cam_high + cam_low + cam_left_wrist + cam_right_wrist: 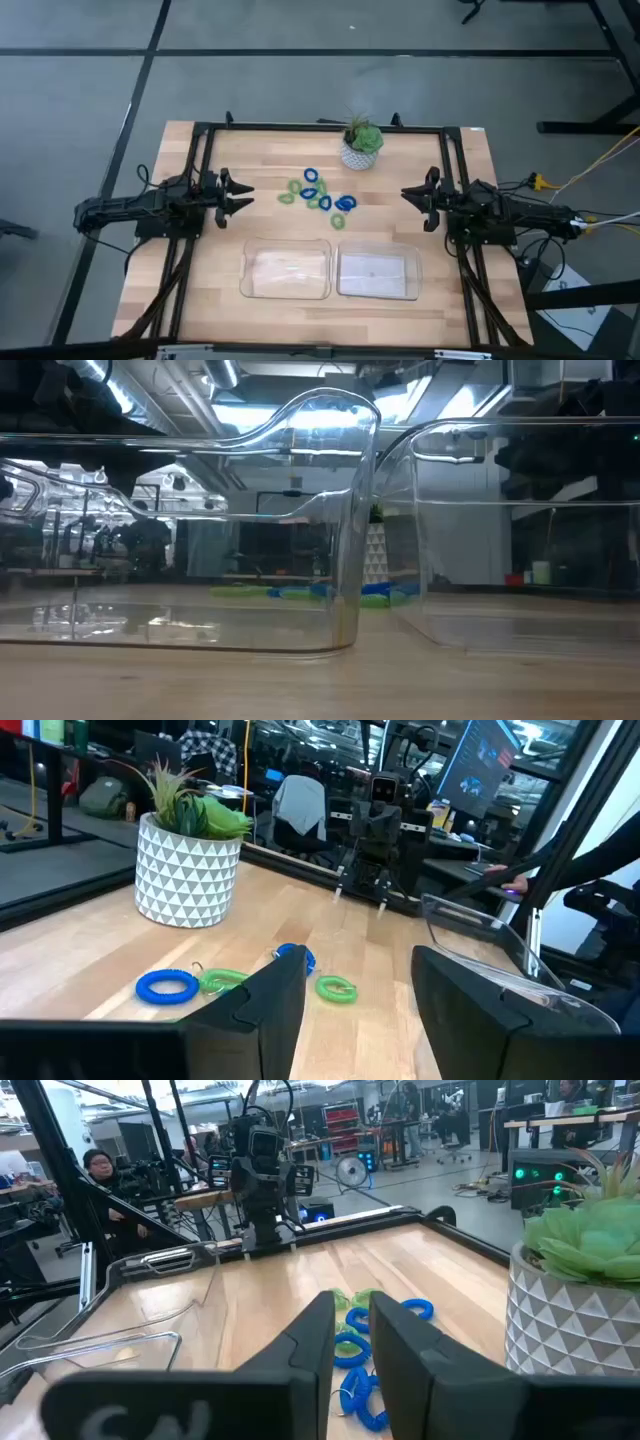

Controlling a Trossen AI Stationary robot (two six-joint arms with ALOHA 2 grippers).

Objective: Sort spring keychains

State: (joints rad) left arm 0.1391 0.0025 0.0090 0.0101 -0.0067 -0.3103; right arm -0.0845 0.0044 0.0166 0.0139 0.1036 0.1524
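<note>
The spring keychains (318,193), small blue and light green coils, lie loose on the wooden table's middle, in front of the potted plant. My left gripper (244,196) hovers to their left, open, with nothing between its fingers (355,970). My right gripper (406,192) hovers to their right; its fingers (352,1315) stand a narrow gap apart, with nothing between them. The left wrist view shows a blue coil (167,986) and green ones (336,988). Blue coils (352,1348) lie just past the right fingers. Through the trays, the low view shows the pile (320,592).
Two clear plastic trays stand side by side near the front edge, the left one (286,270) and the right one (378,272). A green plant in a white patterned pot (362,146) stands at the far middle. A black frame (320,127) borders the table.
</note>
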